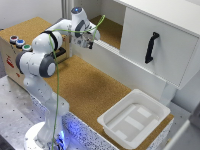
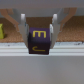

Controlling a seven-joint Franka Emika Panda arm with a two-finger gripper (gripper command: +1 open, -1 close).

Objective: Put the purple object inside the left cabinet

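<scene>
So the whole setup sits on a cork-brown speckled tabletop [image 1: 95, 85], and the same cork stuff carries on as the floor of the left cabinet [image 1: 111, 27], the open white-walled compartment toward the back in the exterior view. Right beside it, toward the exterior view's right, is the closed section with a white door [image 1: 155, 42] and a black handle [image 1: 151, 47]. A shallow white plastic tray [image 1: 134, 118] sits at the near corner of the tabletop, well apart from the arm. Over at the exterior view's left there's a cardboard-looking box [image 1: 11, 56] with three colored buttons [image 1: 20, 43] on top.

Room-wise, the middle stretch of cork between the robot base and the tray is bare. The tight spot is the cabinet's white front lip [image 2: 42, 57], which runs straight across the wrist view just below the fingers.

The end effector [image 1: 89, 39] hangs right at the mouth of the left cabinet, near that lip. In the wrist view its two white fingers [image 2: 22, 22] are pinched onto either side of the purple object [image 2: 40, 39], a purple cube with yellow markings on its faces, held off the cork floor. There's also a small yellow thing [image 2: 2, 31] at the picture's edge, too cut off to tell what it is.
</scene>
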